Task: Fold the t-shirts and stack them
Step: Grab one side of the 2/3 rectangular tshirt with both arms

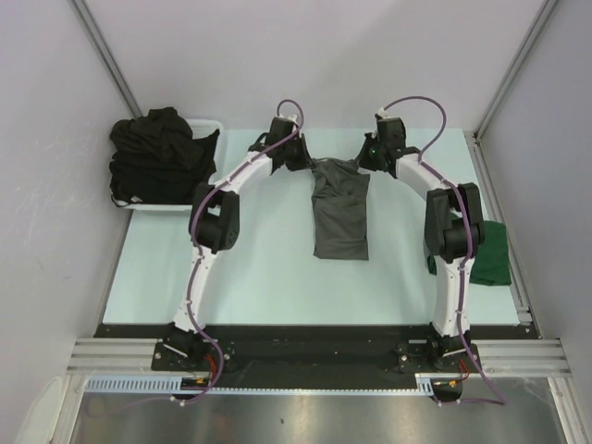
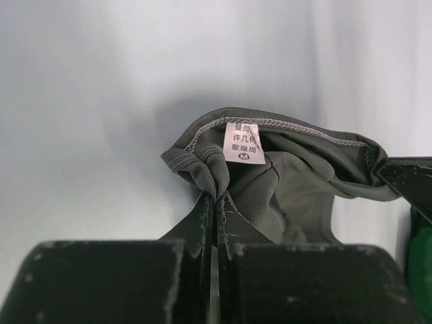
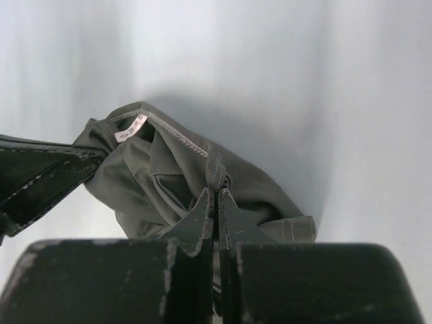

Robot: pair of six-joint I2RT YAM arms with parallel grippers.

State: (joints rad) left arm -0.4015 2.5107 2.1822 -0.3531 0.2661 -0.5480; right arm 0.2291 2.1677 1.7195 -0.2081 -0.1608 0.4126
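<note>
The charcoal grey t-shirt sits mid-table, towards the far side, its length trailing towards the near edge of the table. The left gripper is closed, pinching the shirt's far left corner by the collar hem. The right gripper is closed on the far right corner, so the collar edge sags between the two. The white neck label shows just beyond the left gripper. A dark green t-shirt lies at the right edge, and black t-shirts fill the white basket at far left.
</note>
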